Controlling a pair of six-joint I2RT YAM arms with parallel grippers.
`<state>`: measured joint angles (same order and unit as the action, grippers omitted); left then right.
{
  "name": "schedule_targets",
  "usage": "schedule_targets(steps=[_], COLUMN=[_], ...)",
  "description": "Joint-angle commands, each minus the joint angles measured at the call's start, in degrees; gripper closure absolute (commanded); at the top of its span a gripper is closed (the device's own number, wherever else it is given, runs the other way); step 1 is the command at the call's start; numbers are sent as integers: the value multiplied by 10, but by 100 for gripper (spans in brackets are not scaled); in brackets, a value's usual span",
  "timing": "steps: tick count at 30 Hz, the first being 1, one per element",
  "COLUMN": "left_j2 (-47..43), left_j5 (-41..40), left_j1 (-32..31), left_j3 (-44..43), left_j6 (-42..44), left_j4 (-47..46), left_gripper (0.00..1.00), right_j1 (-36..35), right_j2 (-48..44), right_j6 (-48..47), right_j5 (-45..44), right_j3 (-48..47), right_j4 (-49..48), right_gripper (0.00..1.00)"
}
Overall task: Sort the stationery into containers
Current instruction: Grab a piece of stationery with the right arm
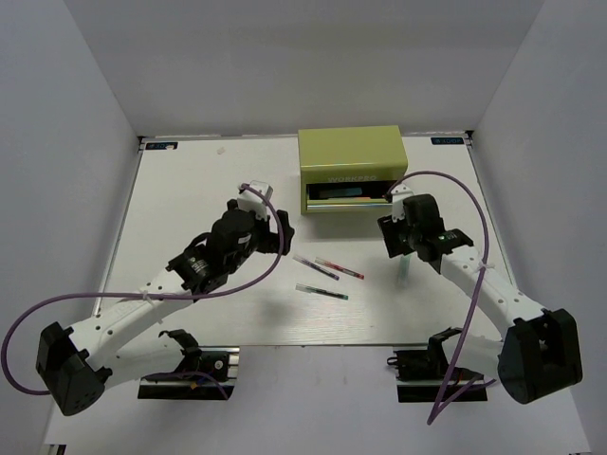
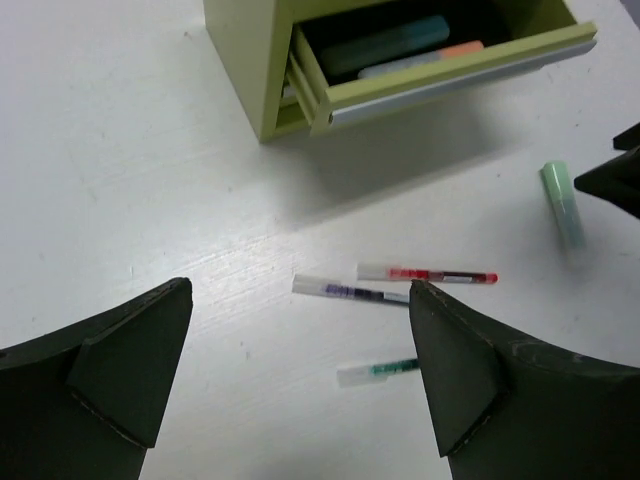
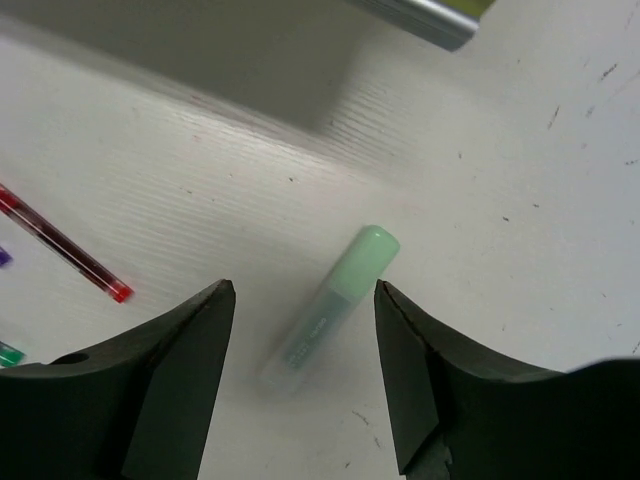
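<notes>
Right gripper spread wide above the mint marker, itself flat on the table just in front of the open drawer, slanted across the closing line. Likely to spin or roll free under a skewed pinch, so square up first. Left gripper also spread and empty over the three thin pens; risk of scattering them.

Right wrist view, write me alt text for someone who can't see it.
A pale mint green marker lies on the white table, framed between the open fingers of the right end effector. A red pen lies at left, and the silver edge of a drawer shows at the top.
</notes>
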<state>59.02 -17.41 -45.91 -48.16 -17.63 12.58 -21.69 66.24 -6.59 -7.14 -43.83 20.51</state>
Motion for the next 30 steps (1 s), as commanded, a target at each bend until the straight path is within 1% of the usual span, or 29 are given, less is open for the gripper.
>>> schedule_targets(steps=[1, 4, 7, 11, 16, 21, 22, 27, 30], left_j2=[-54, -72, -95, -110, -110, -105, -105, -105, -105], left_j5=[2, 26, 20, 20, 15, 15, 15, 15, 15], left_j1=[0, 0, -5, -5, -5, -5, -5, -5, -5], left_j3=[14, 28, 34, 47, 47, 47, 47, 47, 47], left_j6=[-16, -16, -16, -16, -16, -16, -16, -11, -11], left_j4=[2, -12, -12, -17, -17, -22, -22, -22, -22], left_gripper=[1, 1, 1, 1, 1, 1, 1, 1, 1], right_j1=[17, 28, 34, 38, 40, 40, 40, 42, 40], right_j2=[1, 9, 21, 42, 62, 85, 89, 115, 114], right_j6=[-6, -32, -48, -77, -97, -97, -97, -107, -127], right_j5=[-17, -23, -20, -22, -20, -18, -19, 10, 47], right_j3=[-8, 3, 17, 43, 69, 85, 86, 89, 93], right_j4=[20, 25, 28, 14, -2, -25, -28, -24, -16], right_gripper=[36, 36, 36, 39, 39, 39, 37, 37, 46])
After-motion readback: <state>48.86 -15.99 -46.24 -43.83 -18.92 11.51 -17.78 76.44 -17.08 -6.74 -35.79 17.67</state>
